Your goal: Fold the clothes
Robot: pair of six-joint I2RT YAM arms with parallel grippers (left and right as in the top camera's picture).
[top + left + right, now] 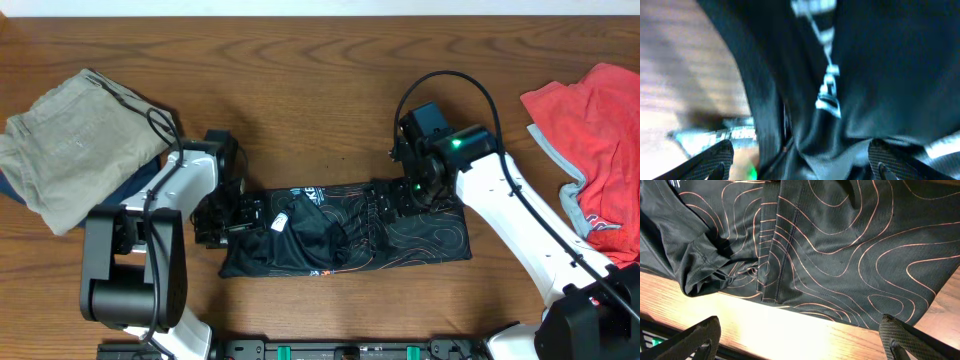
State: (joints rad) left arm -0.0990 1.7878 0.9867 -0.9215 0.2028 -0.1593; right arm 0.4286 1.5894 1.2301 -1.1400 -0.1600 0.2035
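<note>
Right wrist: jersey (830, 255) under R hand (802, 337)

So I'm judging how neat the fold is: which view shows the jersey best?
Overhead: it alone shows the whole jersey, a folded strip with a rumpled middle. The right wrist view gives a sharp close-up of one part, with orange lines and a seam. The left wrist view is a blurred patch with white lettering.

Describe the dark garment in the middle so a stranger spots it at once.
On the brown wooden table, look midway along the near edge. There lies a black short-sleeved jersey, folded into a long band. Unlike the beige cloth bundle at left and the red shirt at right, it carries thin orange contour lines.
</note>
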